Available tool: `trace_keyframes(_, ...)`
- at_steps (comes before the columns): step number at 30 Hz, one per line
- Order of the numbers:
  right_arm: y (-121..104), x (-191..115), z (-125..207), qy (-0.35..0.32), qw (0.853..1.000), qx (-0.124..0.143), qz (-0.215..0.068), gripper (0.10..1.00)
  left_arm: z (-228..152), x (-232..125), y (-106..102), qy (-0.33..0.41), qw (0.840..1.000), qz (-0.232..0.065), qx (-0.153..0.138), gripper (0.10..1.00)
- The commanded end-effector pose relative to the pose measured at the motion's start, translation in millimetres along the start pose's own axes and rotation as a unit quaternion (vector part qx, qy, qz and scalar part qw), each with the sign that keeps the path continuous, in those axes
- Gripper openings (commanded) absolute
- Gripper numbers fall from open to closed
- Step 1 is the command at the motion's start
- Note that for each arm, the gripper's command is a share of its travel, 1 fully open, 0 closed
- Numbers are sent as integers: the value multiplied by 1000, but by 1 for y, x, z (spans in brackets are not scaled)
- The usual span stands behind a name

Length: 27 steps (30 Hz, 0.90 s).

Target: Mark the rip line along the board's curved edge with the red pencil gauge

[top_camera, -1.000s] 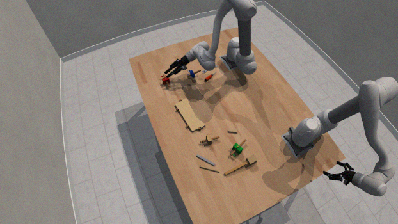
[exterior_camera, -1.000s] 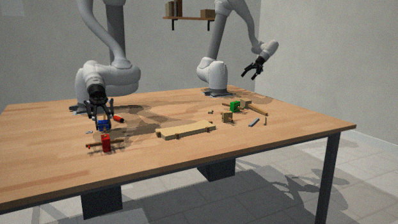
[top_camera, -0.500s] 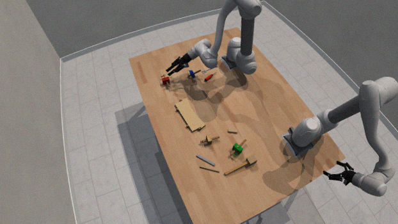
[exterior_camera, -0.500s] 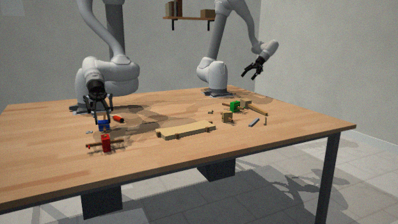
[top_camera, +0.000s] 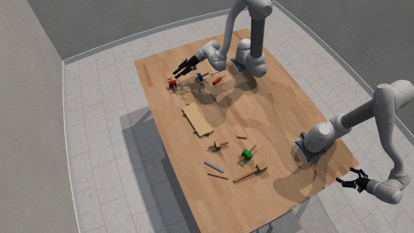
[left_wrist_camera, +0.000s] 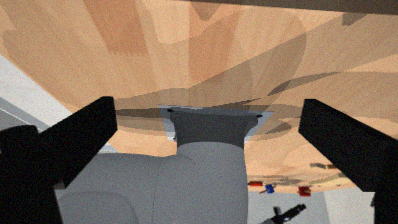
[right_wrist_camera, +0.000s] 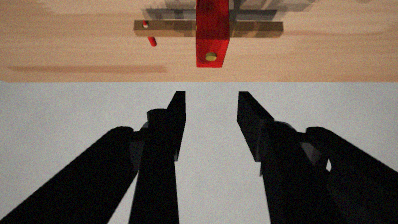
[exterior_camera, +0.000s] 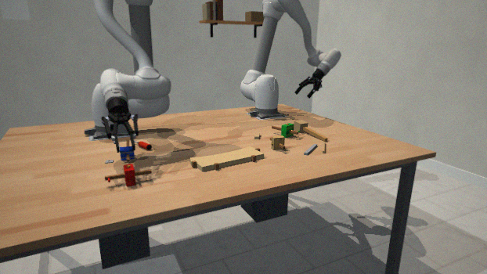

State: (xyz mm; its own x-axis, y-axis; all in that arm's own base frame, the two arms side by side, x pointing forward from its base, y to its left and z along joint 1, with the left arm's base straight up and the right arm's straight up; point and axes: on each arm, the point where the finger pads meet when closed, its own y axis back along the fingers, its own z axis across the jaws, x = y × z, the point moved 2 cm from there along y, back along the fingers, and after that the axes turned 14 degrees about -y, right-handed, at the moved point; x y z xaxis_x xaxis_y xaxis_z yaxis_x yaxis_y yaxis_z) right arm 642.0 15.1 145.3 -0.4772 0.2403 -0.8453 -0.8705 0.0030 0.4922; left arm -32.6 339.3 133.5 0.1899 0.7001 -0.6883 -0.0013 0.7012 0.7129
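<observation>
Red pencil gauge [top_camera: 172, 83] [exterior_camera: 129, 174] [left_wrist_camera: 304, 191] [right_wrist_camera: 212, 30] is standing nearest me on the bench [top_camera: 160, 68] [exterior_camera: 59, 196] [left_wrist_camera: 155, 30] [right_wrist_camera: 75, 55], well apart from the board, its block upright and its beam running out on both sides. Just behind and above it, the right gripper [top_camera: 174, 75] [exterior_camera: 124, 150] [left_wrist_camera: 302, 205] [right_wrist_camera: 211, 106] is hovering with its jaws partly open, holding nothing. Beyond the red one, a blue gauge [top_camera: 199, 76] [exterior_camera: 126, 153] [left_wrist_camera: 270, 188] is sitting near a red-handled tool [top_camera: 217, 80] [exterior_camera: 145, 145] [left_wrist_camera: 255, 183]. Off to one side, the pale board [top_camera: 198, 120] [exterior_camera: 229, 159] is lying flat between small brown bench dogs [exterior_camera: 217, 166]. Past it, a plain wooden gauge [top_camera: 217, 146] [exterior_camera: 278, 143] is resting near a grey bar [top_camera: 213, 166] [exterior_camera: 311, 149], with a green gauge [top_camera: 247, 154] [exterior_camera: 287, 130] and a mallet [top_camera: 261, 166] [exterior_camera: 315, 134] farther back. Farther away, the left gripper [top_camera: 345, 174] [exterior_camera: 303, 94] [left_wrist_camera: 208, 114] is hanging beyond the bench's edge, its jaws spread wide around nothing. On the wall behind, a shelf [exterior_camera: 231, 22] is carrying a few blocky things.
</observation>
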Motion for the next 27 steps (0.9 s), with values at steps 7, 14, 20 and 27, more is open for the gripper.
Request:
trace_keyframes(7, 8, -15, 3, 0, 1000, -1, -1, 372, -2, -5, -2, 1, 1000, -4, -1, 1000)
trace_keyframes(14, 21, -37, 9, 0, 1000, -1, -1, 372, -2, -5, -2, 1, 1000, -4, -1, 1000)
trace_keyframes(20, 39, -67, 16, 0, 1000, -2, -1, 372, -2, -5, -2, 1, 1000, -4, -1, 1000)
trace_keyframes(27, 50, -87, 21, 0, 1000, -2, -1, 372, -2, -5, -2, 1, 1000, -4, -1, 1000)
